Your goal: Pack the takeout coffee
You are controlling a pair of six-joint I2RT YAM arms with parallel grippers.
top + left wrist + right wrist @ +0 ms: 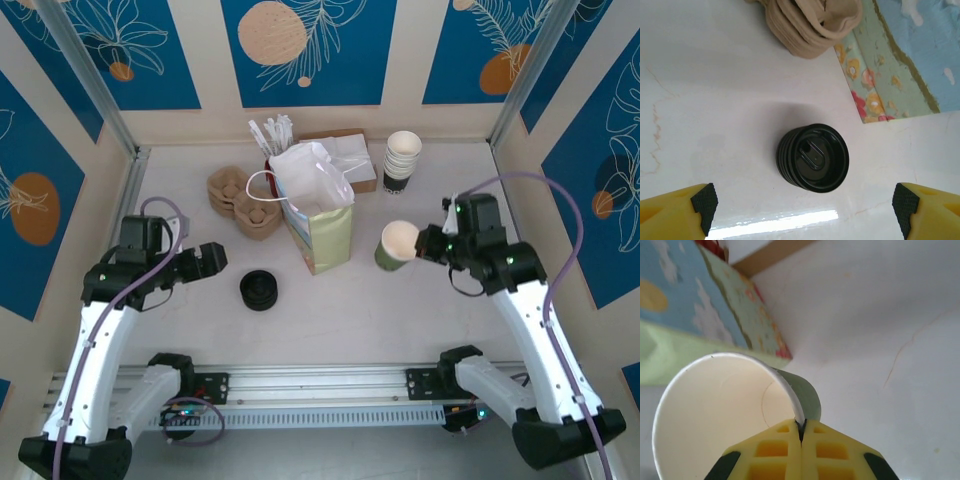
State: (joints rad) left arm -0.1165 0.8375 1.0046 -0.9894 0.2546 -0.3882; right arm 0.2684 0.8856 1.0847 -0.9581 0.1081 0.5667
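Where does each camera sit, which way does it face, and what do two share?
Top external: above, behind the bases, looking down on the table; both arms show.
Left wrist: down past the open left gripper onto the black lids.
Right wrist: looks along the right gripper, shut on the paper cup rim.
Top and left wrist share the black lids.

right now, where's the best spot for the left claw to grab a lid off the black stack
The outer rim of the top lid, from straight above. The stack sits flat, round, tops up, and looks narrower than the gap of the open left claw. Pinch across the rim, shallow; go deeper and the ribbed lids below would likely lift too.
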